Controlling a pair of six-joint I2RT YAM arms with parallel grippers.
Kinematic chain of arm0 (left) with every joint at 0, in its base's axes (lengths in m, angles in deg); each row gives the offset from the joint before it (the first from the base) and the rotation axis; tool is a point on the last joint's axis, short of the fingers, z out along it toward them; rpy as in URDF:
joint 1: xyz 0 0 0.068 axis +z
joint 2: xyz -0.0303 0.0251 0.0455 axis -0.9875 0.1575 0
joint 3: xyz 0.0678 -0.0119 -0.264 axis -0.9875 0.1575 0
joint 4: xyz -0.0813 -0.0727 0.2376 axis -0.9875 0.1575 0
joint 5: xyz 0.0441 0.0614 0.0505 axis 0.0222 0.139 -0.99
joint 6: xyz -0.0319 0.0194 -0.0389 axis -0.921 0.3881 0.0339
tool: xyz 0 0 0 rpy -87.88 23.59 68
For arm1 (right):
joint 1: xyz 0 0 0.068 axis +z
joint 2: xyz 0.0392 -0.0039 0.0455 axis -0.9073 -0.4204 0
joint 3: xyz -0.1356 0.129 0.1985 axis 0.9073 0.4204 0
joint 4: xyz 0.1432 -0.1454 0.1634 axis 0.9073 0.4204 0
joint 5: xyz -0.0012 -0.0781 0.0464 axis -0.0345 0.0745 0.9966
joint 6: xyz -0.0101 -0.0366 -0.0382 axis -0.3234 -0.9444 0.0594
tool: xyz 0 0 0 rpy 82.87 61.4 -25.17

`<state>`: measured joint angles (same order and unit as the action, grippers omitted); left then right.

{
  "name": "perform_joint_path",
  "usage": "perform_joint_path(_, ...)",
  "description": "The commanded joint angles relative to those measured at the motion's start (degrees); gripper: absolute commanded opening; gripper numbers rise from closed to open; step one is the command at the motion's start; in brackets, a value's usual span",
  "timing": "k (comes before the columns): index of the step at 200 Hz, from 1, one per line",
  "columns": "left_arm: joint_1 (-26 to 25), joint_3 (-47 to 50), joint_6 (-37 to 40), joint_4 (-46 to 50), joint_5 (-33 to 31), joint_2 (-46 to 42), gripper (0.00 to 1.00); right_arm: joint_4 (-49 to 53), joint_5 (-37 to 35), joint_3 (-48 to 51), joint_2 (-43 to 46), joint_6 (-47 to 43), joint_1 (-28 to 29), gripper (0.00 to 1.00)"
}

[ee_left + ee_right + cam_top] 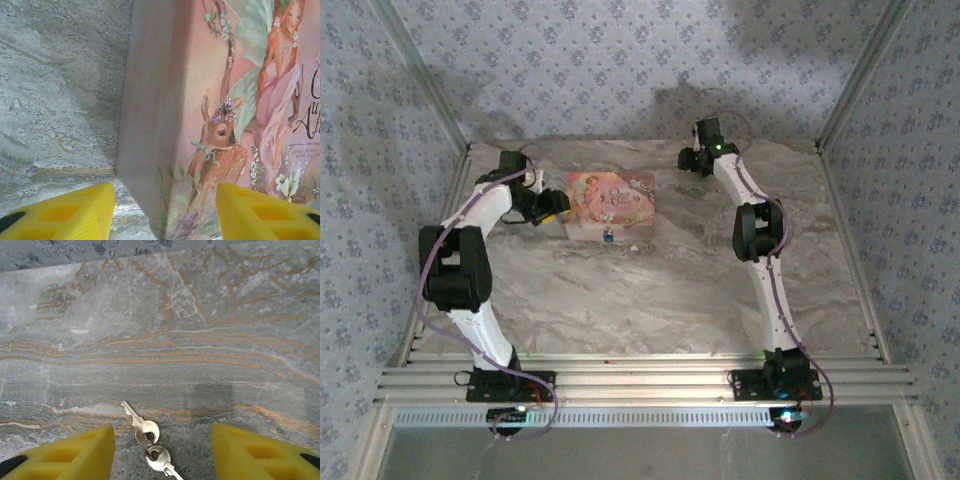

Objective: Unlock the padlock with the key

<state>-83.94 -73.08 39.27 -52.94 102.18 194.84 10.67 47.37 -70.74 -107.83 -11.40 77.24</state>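
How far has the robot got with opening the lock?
Barely begun. Done: the right gripper is over the keys lying on the table between its open fingers. In hand: grabbing them; nothing is gripped yet. The left gripper sits around a corner of the pink box. Left: carry a key to the small blue thing on the box's front, likely the padlock, push it in and turn.
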Motion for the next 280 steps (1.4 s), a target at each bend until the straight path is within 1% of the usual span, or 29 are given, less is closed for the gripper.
perform_joint_path(1,0.2,-0.9,1.5,1.5,0.9,-1.2,0.56,-0.4,2.5,-2.5,-1.4,1.5,-0.5,0.52)
perform_joint_path(42,0.5,-0.2,1.7,1.5,1.2,-1.8,0.56,1.3,4.6,-6.3,-3.4,1.2,-0.6,0.53)
perform_joint_path(71,0.8,0.6,1.8,2.0,1.5,-2.9,0.56,1.1,6.2,-6.5,-3.6,1.4,-0.9,0.53)
perform_joint_path(84,1.0,1.1,1.9,2.2,1.5,-3.4,0.56,1.4,7.3,-6.6,-3.8,2.0,-1.0,0.51)
perform_joint_path(112,1.3,2.2,1.9,2.1,1.7,-4.5,0.56,1.6,10.6,-6.5,-4.4,4.6,-1.8,0.40)
perform_joint_path(127,1.4,2.6,2.0,2.1,2.1,-4.9,0.56,1.6,12.7,-6.5,-5.0,6.7,-2.5,0.36)
perform_joint_path(157,1.7,3.3,2.5,2.3,2.3,-6.1,0.56,1.6,15.0,-6.4,-5.8,9.8,-3.2,0.35)
perform_joint_path(187,2.1,4.5,2.3,1.8,2.4,-7.3,0.56,1.6,15.0,-6.0,-5.9,10.9,-2.9,0.35)
perform_joint_path(202,2.2,5.2,2.1,1.6,2.6,-8.0,0.56,1.6,15.6,-5.2,-6.0,12.5,-2.5,0.33)
perform_joint_path(224,2.2,5.8,2.0,1.5,2.8,-8.9,0.56,1.6,16.0,-3.7,-6.0,15.1,-2.4,0.26)
perform_joint_path(255,2.5,6.2,2.5,2.3,2.7,-10.4,0.56,4.9,13.6,-3.8,-5.7,15.2,-1.9,0.18)
perform_joint_path(280,2.9,7.6,2.3,2.2,2.5,-12.3,0.56,7.1,9.7,-3.6,-4.8,14.1,-0.8,0.16)
